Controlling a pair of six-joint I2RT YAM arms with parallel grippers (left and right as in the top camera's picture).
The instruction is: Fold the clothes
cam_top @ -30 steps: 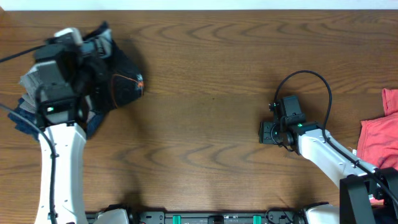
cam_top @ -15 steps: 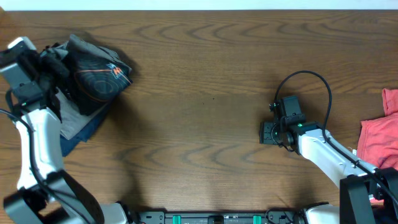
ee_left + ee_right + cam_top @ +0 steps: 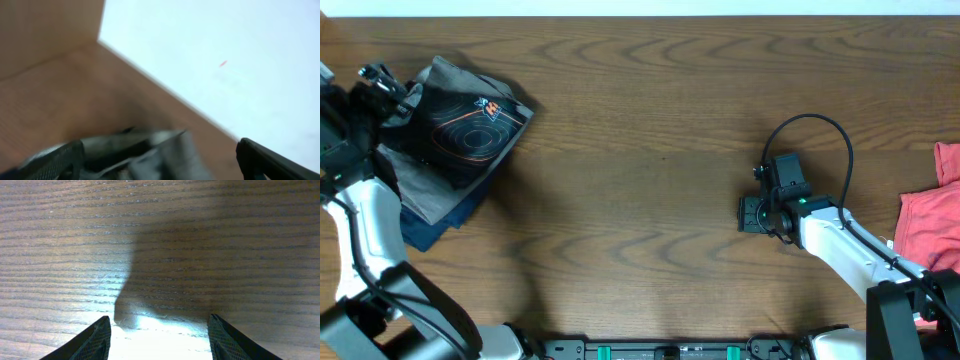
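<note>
The folded jersey (image 3: 470, 125) lies aslant just right of the left jaws, which are wide and empty, while the right jaws, part-open and empty, sit well apart.

Thin cloth jersey (image 3: 470, 125) lies on matt, grained wooden table (image 3: 650, 150).

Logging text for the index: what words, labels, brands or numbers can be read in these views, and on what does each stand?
No text can be read in any view.
Orange and white logo on the black jersey: too small and blurred to read.
Red shirt at the right edge: no print shows.
Both wrist views: no text.
</note>
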